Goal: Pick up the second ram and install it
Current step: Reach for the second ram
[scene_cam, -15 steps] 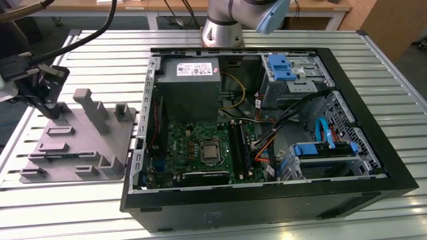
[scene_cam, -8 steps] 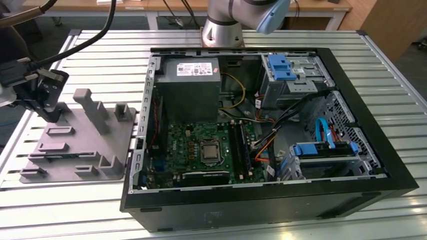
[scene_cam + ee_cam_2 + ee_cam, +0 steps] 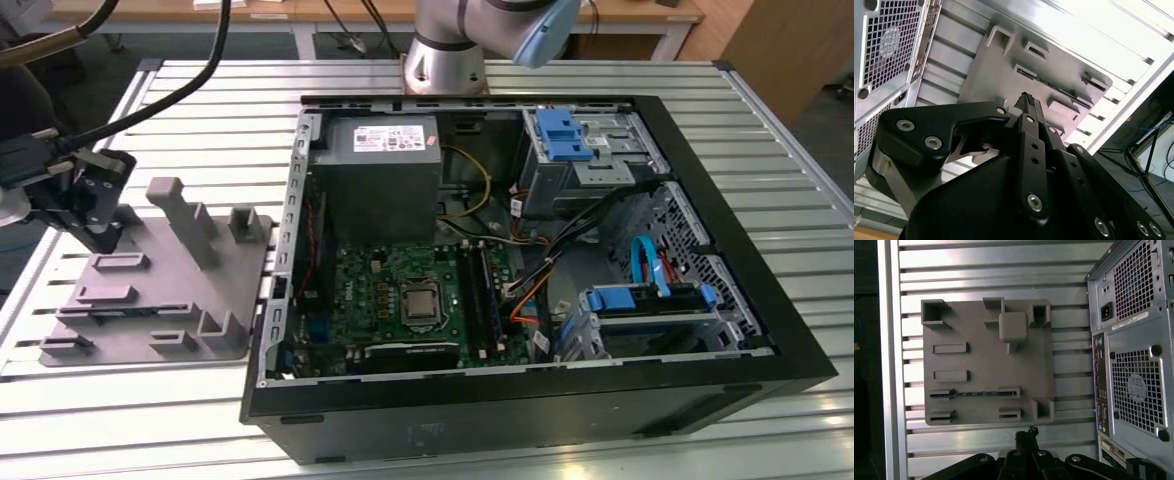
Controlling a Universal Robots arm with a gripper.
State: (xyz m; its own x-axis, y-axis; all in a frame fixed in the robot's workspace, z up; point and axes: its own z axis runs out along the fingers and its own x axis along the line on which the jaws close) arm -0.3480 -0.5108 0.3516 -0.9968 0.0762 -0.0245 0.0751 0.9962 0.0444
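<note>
Exterior view puts the tool point(image 3: 96, 238) at nine o'clock from the open computer case point(image 3: 534, 250), above the ten o'clock corner of the grey fixture tray point(image 3: 147, 285) on the slatted tabletop point(image 3: 200, 80). In both wrist views its fingertips point(image 3: 1029, 105) look pressed together, pinching nothing. The second ram point(image 3: 976, 394) lies on edge in a tray slot, apart from the tool.

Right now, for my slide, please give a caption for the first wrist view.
Closed gripper near the grey fixture tray, where the second ram sits on edge, beside the computer case.
</note>
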